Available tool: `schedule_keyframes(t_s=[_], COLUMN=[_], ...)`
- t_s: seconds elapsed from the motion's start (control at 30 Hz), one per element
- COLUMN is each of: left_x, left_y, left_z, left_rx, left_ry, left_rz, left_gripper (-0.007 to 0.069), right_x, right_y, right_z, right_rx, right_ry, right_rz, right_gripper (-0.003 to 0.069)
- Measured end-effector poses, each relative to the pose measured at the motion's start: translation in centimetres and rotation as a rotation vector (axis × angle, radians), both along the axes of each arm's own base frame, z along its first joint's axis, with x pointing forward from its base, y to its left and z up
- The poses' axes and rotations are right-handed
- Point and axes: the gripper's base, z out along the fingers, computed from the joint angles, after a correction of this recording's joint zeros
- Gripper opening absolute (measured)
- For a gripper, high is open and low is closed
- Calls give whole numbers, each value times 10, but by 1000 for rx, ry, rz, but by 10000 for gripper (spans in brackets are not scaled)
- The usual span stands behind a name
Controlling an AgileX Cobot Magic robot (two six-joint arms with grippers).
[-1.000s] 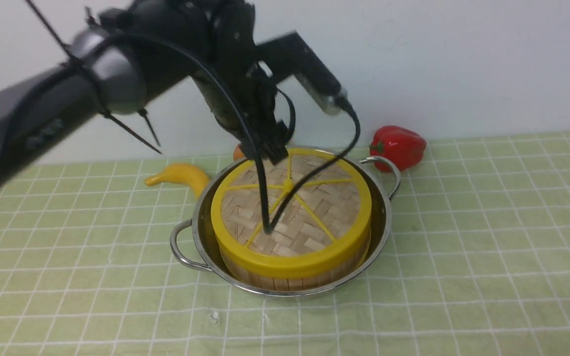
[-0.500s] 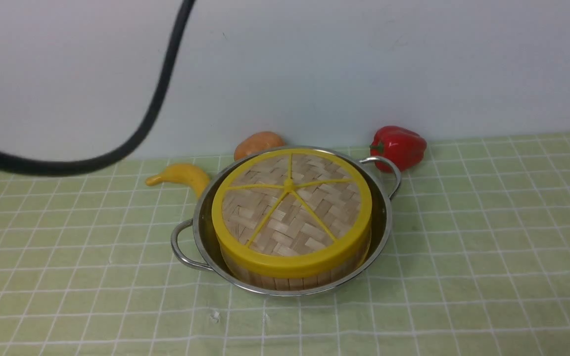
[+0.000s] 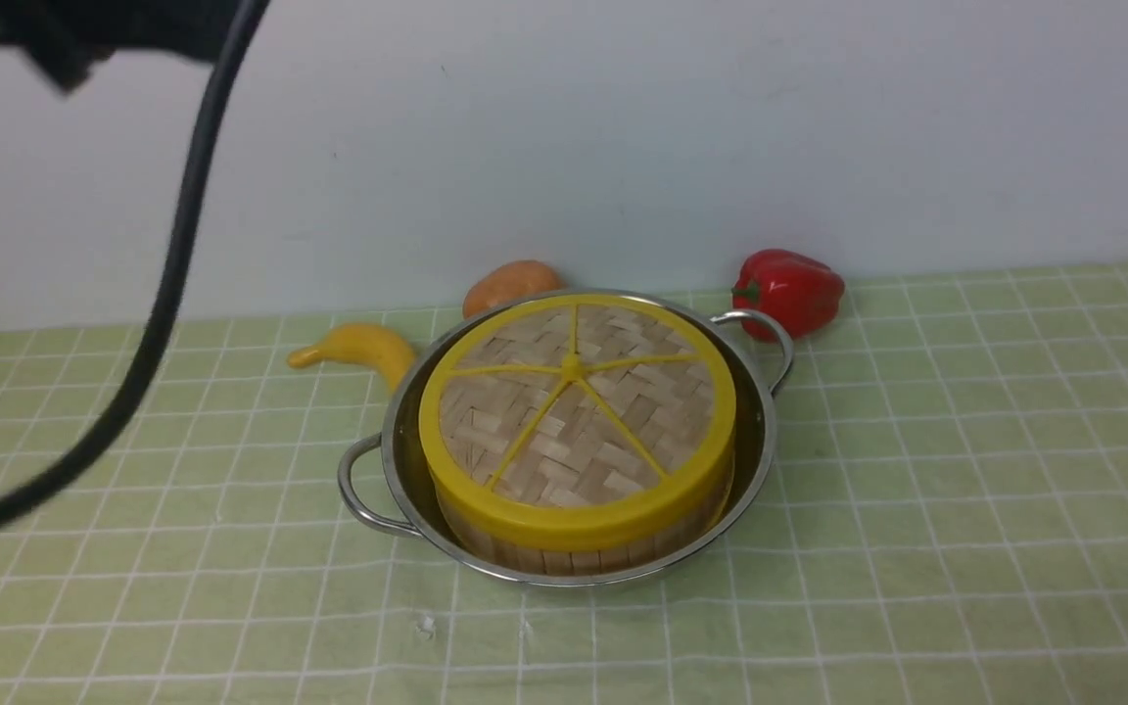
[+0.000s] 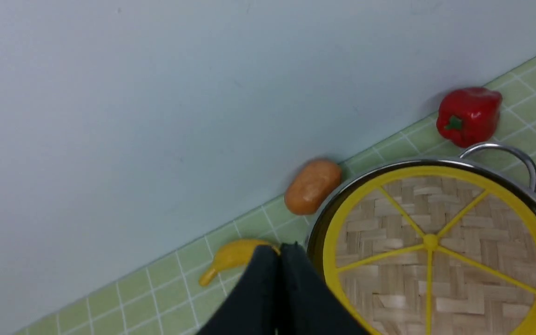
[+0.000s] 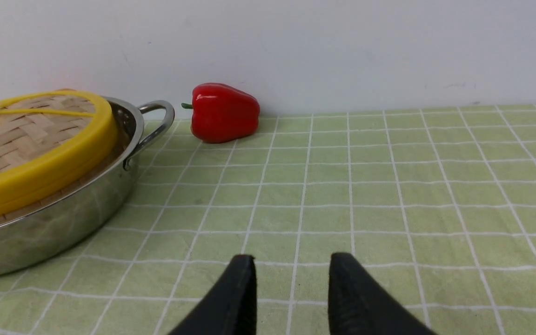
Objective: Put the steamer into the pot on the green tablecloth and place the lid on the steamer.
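Front view: the lid [image 3: 576,411] sits flush on the steamer [image 3: 574,548] inside the pot [image 3: 755,431] on the green tablecloth [image 3: 965,490], so the job looks done. Left wrist view: the left gripper [image 4: 279,260] has its jaws pressed together, holding nothing. Right wrist view: the right gripper [image 5: 291,274] hangs over bare cloth, jaws narrowly apart and idle.

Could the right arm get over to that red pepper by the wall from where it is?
Probably yes. The right tool hangs open over bare green tablecloth, and nothing lies between it and the red pepper; the pot sits off to one side.
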Motion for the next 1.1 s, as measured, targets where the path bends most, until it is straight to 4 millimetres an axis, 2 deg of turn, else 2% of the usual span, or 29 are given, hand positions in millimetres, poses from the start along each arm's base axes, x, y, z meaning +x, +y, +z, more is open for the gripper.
schedule_keyframes(t_s=[0.03, 0.1, 0.13, 0.17, 0.2, 0.27, 0.3, 0.37, 0.4, 0.47, 0.57, 0.6, 0.63, 0.83, 1.1], left_x=[-7, -31, -47, -66, -65, -97, -110, -127, -129, -149, -159, -159, -162, -168, -168], left_y=[7, 32, 42, 54, 54, 67, 71, 74, 74, 77, 77, 77, 77, 76, 76], left_z=[-7, -38, -49, -69, -68, -106, -116, -144, -146, -179, -205, -205, -219, -256, -284], left_rx=[-25, -68, -92, -118, -122, -145, -148, -145, -145, -141, -140, -139, -147, -157, -173], left_ry=[-21, -67, -120, -176, -189, -256, -297, -315, -318, -347, -352, -352, -344, -322, -231], left_rz=[16, 92, 128, 182, 181, 270, 300, 342, 347, 397, 430, 429, 439, 445, 463], left_gripper=[-15, -8, -8, -7, -7, 1, 3, 11, 11, 12, 12, 13, 17, 22, 43], right_x=[0, 0, 0, 0, 0, 0, 0, 0, 0, 0, 0, 0, 0, 0, 0], right_y=[0, 0, 0, 0, 0, 0, 0, 0, 0, 0, 0, 0, 0, 0, 0], right_z=[0, 0, 0, 0, 0, 0, 0, 0, 0, 0, 0, 0, 0, 0, 0], right_rx=[0, 0, 0, 0, 0, 0, 0, 0, 0, 0, 0, 0, 0, 0, 0], right_ry=[0, 0, 0, 0, 0, 0, 0, 0, 0, 0, 0, 0, 0, 0, 1], right_rz=[0, 0, 0, 0, 0, 0, 0, 0, 0, 0, 0, 0, 0, 0, 0], right_gripper=[240, 240, 240, 240, 240, 240, 240, 240, 240, 240, 240, 240, 240, 240, 240])
